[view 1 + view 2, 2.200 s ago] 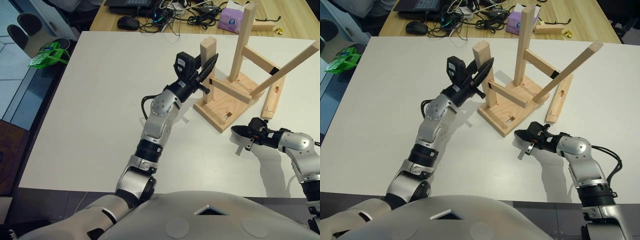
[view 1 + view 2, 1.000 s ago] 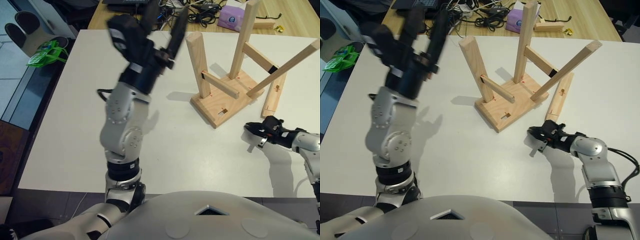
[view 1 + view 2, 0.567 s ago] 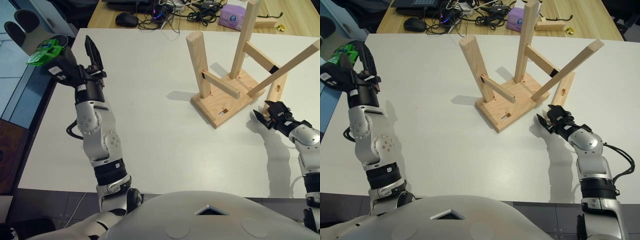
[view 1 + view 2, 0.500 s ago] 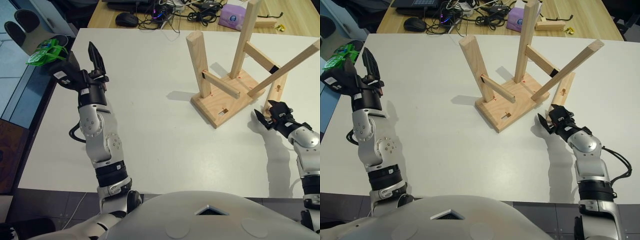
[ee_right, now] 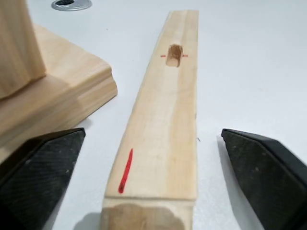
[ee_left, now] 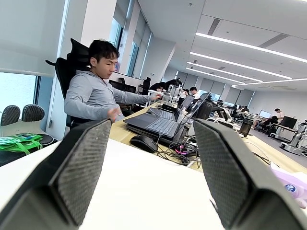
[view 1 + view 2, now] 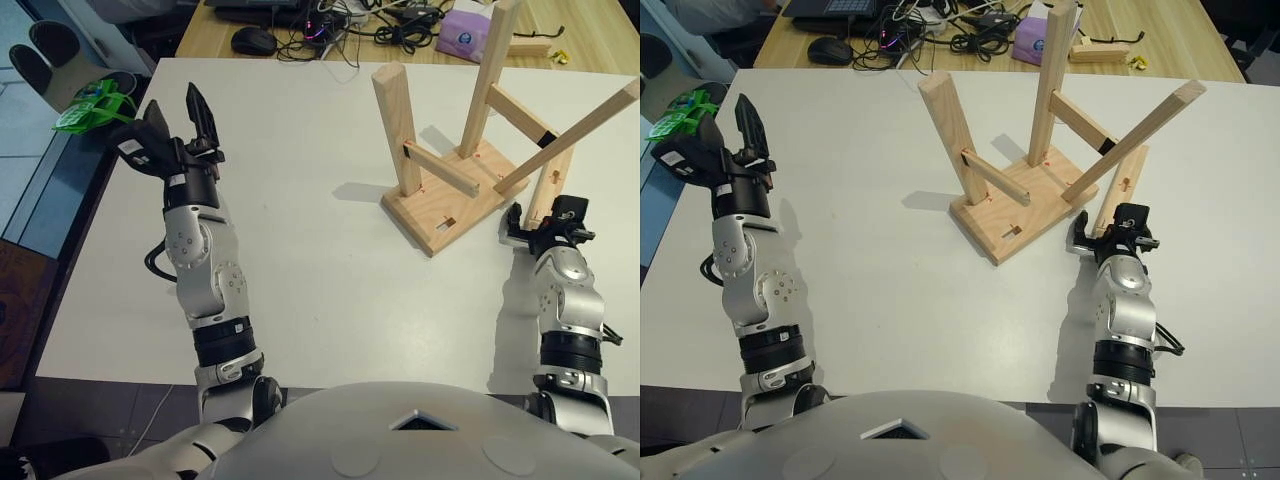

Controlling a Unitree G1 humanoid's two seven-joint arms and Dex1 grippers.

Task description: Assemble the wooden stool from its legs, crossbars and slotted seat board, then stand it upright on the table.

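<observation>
The half-built stool lies upside down, its seat board [image 7: 455,205] flat on the white table [image 7: 300,280]. A short leg [image 7: 397,130], a tall leg [image 7: 490,70] and a tilted leg [image 7: 580,125] stand up from it, the last two joined by a crossbar. A loose leg [image 5: 163,120] with a slot lies flat just right of the board. My right gripper [image 7: 535,222] is open at its near end, one finger on each side, not touching. My left gripper [image 7: 172,112] is open and empty, raised over the table's far left edge.
Behind the table a wooden desk holds cables, a mouse [image 7: 252,40], a purple tissue box [image 7: 462,35] and a spare wood piece [image 7: 530,48]. A green item [image 7: 95,105] sits off the left edge. The table's centre and left are bare.
My left arm let go of the short leg and swung away to the far left. My right gripper moved from in front of the seat board to the loose leg's near end.
</observation>
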